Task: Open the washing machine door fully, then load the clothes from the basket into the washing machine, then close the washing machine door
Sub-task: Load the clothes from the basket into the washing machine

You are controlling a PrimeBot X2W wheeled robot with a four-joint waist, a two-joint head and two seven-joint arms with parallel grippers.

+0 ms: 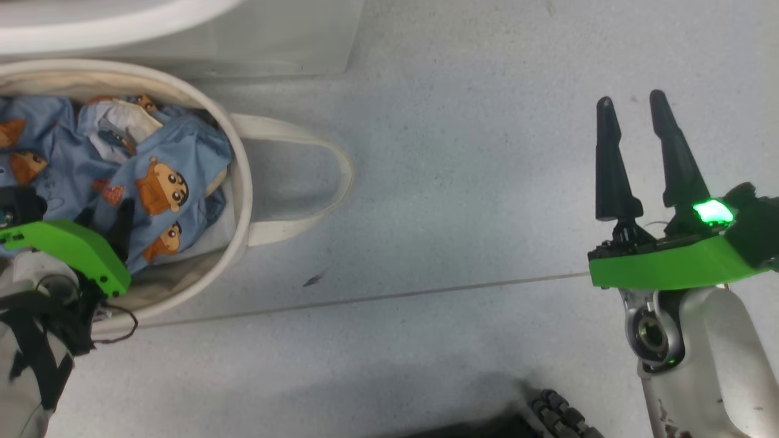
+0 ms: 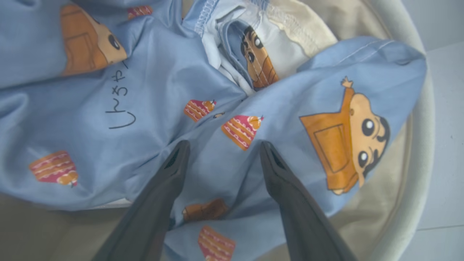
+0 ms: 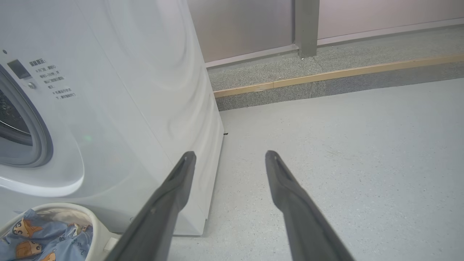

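1. Two long dark fingers (image 2: pixel 159 203) of the left arm stand well apart: the left jaws are open and grip nothing. Their tips are down at the cloth inside the tub, and I cannot tell whether they touch it.
2. Around those tips lie the crumpled light blue clothes (image 2: pixel 163 83), printed with orange-brown cartoon boy faces and small red cake slices. A piece of cream cloth shows among them.
3. The small round cream canvas basket (image 1: pixel 240 182) holds the clothes. It stands on the pale grey speckled floor (image 1: pixel 456 152), with one long looped cloth handle (image 1: pixel 328 182) lying flat on the floor at its right side.
4. Well off to the right, above bare floor, the right arm's long dark fingers (image 1: pixel 611 170) are spread. The right jaws are open, hold nothing, and are well apart from the basket.
5. Just behind the basket rises the big white front-loading washing machine (image 3: pixel 145 90). Its grey-rimmed round drum opening (image 3: pixel 41 145) shows at the left edge of the right wrist view, with small printed labels (image 3: pixel 54 79) beside it.
6. Farthest off, a grey stone step (image 3: pixel 326 74) edged with a wooden strip runs along the foot of the wall.
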